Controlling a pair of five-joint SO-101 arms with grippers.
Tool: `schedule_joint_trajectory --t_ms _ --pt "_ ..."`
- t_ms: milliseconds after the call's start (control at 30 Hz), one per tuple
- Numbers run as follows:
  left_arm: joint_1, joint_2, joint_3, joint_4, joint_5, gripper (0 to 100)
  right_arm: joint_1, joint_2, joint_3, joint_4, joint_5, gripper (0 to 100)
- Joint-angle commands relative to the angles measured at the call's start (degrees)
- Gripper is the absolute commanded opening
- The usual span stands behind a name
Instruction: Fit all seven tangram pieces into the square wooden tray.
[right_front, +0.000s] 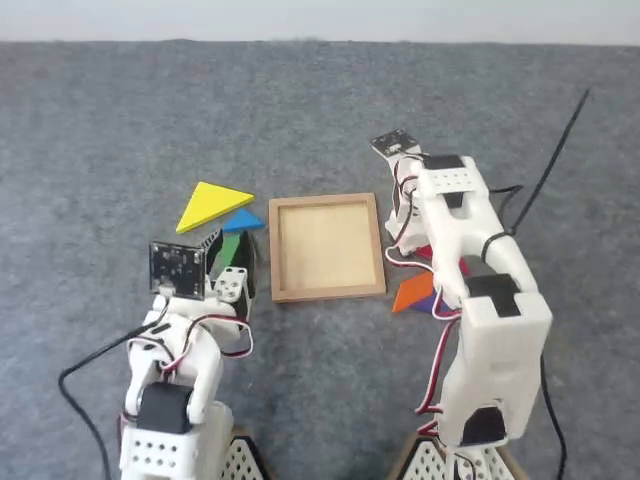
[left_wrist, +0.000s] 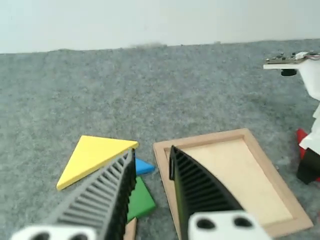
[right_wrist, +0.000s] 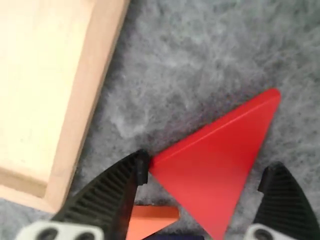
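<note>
With right gripper (right_wrist: 207, 167), gapes wide astride red triangle (right_wrist: 225, 145) near tray (right_wrist: 95, 100), gripping nothing. With left gripper (left_wrist: 151, 154), hovers slightly parted, empty, over green piece (left_wrist: 142, 200) beside tray.

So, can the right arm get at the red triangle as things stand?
Probably yes. The right gripper is open with a finger on either side of the red triangle, which lies flat with nothing on top. The orange piece sits close beside one finger.
</note>
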Motion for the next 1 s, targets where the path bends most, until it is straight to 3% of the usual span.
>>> schedule_joint_trajectory --t_ms 0,767,967 --pt "0.35 -1.14 -0.57 -0.18 -0.44 11 1.27 0.75 -4.13 1.89 -0.35 35.4" --pt "2.55 -0.97 -1.89 0.26 -0.18 11 3.3 6.11 -11.69 8.04 -0.35 35.2" --pt "2.55 -0.97 -1.89 1.67 -0.18 11 3.3 6.11 -11.69 7.96 -0.35 25.4"
